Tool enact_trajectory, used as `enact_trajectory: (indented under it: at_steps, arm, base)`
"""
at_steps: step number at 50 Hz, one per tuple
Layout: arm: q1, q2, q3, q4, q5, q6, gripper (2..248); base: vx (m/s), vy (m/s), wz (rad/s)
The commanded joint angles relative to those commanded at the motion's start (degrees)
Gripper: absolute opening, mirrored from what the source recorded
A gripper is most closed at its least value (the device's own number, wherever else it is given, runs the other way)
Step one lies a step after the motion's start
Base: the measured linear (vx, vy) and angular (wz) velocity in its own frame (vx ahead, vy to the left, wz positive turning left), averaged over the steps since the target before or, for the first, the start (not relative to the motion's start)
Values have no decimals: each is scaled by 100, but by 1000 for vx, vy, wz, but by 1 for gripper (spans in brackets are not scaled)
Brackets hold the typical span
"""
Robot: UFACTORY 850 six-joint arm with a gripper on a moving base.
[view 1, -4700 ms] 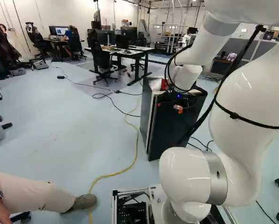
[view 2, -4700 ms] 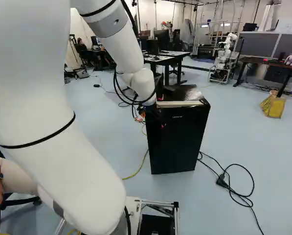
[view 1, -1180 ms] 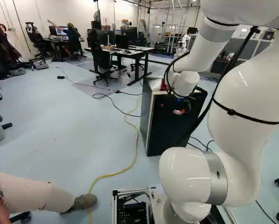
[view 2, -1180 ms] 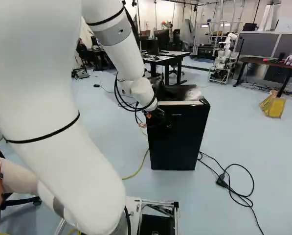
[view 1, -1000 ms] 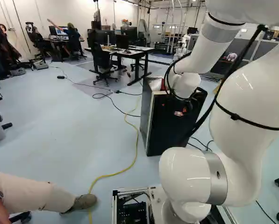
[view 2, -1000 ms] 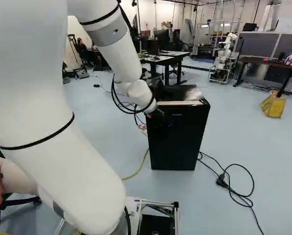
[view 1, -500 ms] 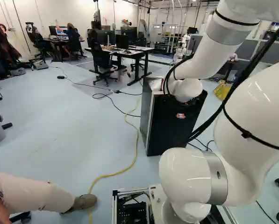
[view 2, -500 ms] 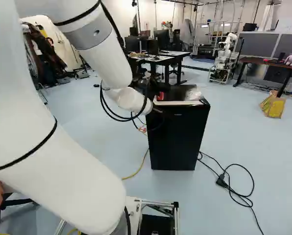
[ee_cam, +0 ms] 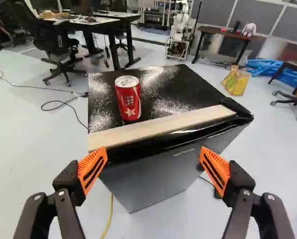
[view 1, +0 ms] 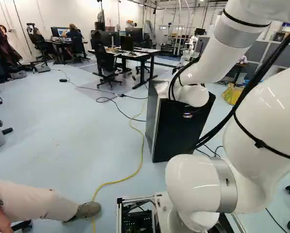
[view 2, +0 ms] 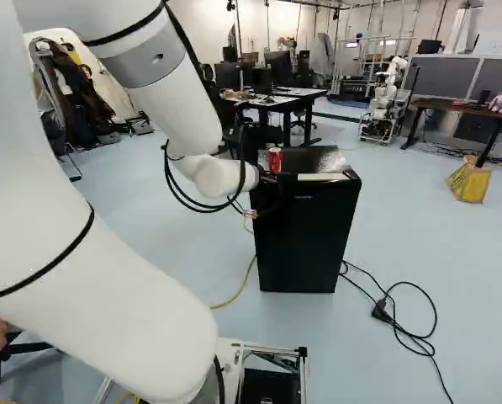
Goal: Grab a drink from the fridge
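Observation:
At the end of the arm, my gripper (view 2: pixel 269 179) is a small dark shape by the front top edge of the black fridge (view 2: pixel 305 240). In the wrist view my gripper (ee_cam: pixel 153 167) stands wide open, nothing between its orange pads. Ahead of it is the fridge's top (ee_cam: pixel 168 89), with a pale strip (ee_cam: pixel 163 127) along the front edge. A red can (ee_cam: pixel 128 98) stands upright on that top, beyond the strip and nearer one finger's side. The fridge door (ee_cam: pixel 153 174) looks shut; its inside is hidden.
A person's leg (view 1: pixel 38 201) reaches in beside the base. A yellow cable (view 1: pixel 135 170) and black cables (view 2: pixel 402 332) lie on the floor. Desks (view 1: pixel 135 54) and a chair (view 1: pixel 105 60) stand behind the fridge; another robot (view 2: pixel 385 97) and a yellow bag (view 2: pixel 469 181) are farther off.
The arm's wrist has swung left in the right base view, uncovering the can. The fridge's front sits slightly farther back than several seconds ago. The base has stayed put.

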Motion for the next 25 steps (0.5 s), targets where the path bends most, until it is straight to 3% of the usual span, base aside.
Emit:
enact_trajectory:
  at_steps: [25]
  arm:
    - [18, -452, -93, -283, 1225, 0, 247]
  base:
    - [0, 0, 0]
